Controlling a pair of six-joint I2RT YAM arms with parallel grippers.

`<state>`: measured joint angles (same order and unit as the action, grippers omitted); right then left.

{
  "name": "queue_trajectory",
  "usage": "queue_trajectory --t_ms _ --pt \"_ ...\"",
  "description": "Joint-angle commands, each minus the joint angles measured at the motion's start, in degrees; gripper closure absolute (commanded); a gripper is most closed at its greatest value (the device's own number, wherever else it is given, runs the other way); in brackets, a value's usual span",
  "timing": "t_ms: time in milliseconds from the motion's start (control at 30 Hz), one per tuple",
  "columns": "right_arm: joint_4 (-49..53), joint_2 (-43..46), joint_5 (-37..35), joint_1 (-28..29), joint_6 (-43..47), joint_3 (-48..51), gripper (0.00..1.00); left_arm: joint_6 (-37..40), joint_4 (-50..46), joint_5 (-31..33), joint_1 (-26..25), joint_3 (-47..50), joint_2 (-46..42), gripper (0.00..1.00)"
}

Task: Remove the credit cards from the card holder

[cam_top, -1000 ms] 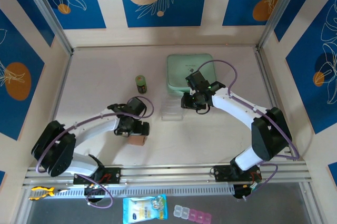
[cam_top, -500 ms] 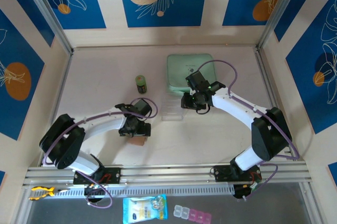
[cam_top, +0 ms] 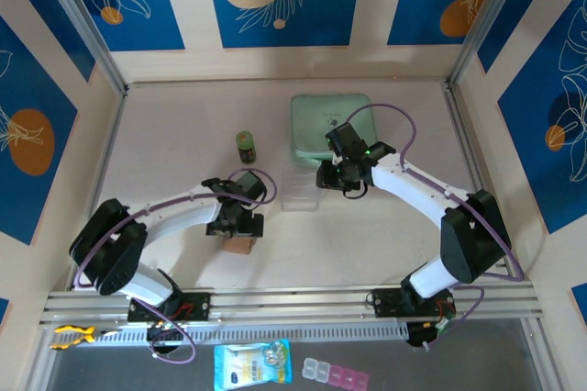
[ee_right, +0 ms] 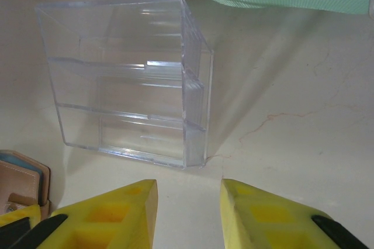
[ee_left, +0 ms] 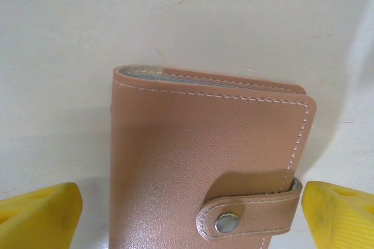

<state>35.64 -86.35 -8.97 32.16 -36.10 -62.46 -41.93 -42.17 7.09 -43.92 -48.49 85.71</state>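
The card holder (ee_left: 204, 155) is a tan leather bifold, closed, its strap snapped shut by a metal stud (ee_left: 227, 222). It lies flat on the table between the wide-apart yellow fingers of my left gripper (ee_left: 191, 197), which is open. Its right finger almost meets the strap end, and a gap shows on the left. From above, the card holder (cam_top: 240, 246) lies just below my left gripper (cam_top: 237, 226). The credit cards are hidden inside. My right gripper (ee_right: 189, 193) is open over bare table, just short of a clear plastic box (ee_right: 125, 79).
A mint-green zip case (cam_top: 330, 125) lies at the back behind the clear box (cam_top: 298, 191). A small green jar (cam_top: 246, 145) stands to the left of it. The card holder's corner (ee_right: 20, 184) shows at the right wrist view's lower left. Walls enclose the table.
My left arm has swung its elbow in, and its gripper has stayed over the card holder. The right arm has not moved.
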Motion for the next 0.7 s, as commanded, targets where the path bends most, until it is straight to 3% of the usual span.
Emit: queue_trajectory --t_ms 0,267,667 --pt "1.6 1.8 0.7 -0.2 0.4 0.4 0.66 0.5 0.1 -1.3 -1.0 -1.2 1.7 0.03" --pt "1.9 2.0 0.7 -0.3 0.6 0.4 0.66 1.1 -0.2 -0.2 -1.5 -0.9 3.7 0.03" --pt "2.0 2.5 0.7 -0.3 0.5 0.5 0.66 1.0 0.8 -0.8 -1.6 0.4 2.6 0.17"
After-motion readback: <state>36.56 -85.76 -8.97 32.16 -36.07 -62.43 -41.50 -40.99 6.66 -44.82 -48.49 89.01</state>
